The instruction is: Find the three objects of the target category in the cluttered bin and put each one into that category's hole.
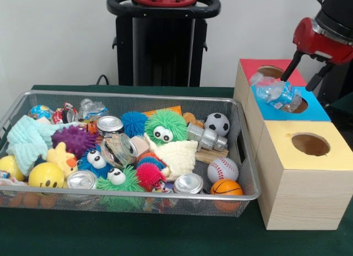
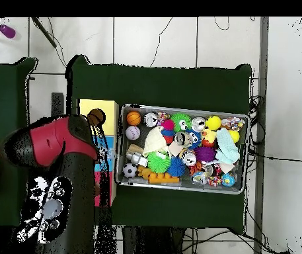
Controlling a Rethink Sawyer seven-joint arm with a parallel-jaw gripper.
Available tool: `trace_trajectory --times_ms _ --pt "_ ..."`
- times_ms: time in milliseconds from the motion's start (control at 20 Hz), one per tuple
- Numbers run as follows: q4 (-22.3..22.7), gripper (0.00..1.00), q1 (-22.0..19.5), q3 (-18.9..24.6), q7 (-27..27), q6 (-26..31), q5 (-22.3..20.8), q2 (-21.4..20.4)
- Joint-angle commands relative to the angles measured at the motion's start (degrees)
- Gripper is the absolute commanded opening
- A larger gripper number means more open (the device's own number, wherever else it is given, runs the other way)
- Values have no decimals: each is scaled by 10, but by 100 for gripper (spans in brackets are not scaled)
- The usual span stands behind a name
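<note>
We see the crushed plastic bottle (image 1: 274, 92) lying tilted on the blue box (image 1: 314, 110), touching its hole's rim, not through. The fingers are open. Risk: bottle jams crosswise or slides off onto the worktop (image 1: 165, 236).

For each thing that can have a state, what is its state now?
Plastic bottle: crushed, lying over the blue hole.
Blue box: hole partly covered.
Yellow box: hole empty.
Red box: hole open.
Wire bin: full of toys and cans.
Gripper: above the boxes.
</note>
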Motion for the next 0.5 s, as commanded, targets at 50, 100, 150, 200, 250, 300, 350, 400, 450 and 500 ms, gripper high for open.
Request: trace_trajectory --times_ms 50,100,150,200,250,300,350,400,450,500 --pt "27 100 -2 5 131 -27 10 23" --pt "28 100 -2 4 131 -27 10 23" --pt "28 100 -2 4 131 -27 11 24" --pt "28 100 -1 3 131 -28 11 25" --pt "28 100 -1 2 131 -27 12 25" --pt "28 100 -1 2 130 -27 13 24" --pt "30 100 -1 3 129 -28 14 23" --pt "31 100 -1 3 129 -27 15 23" --pt "30 100 -1 3 130 -29 15 24" --pt "30 100 -1 3 130 -29 15 24"
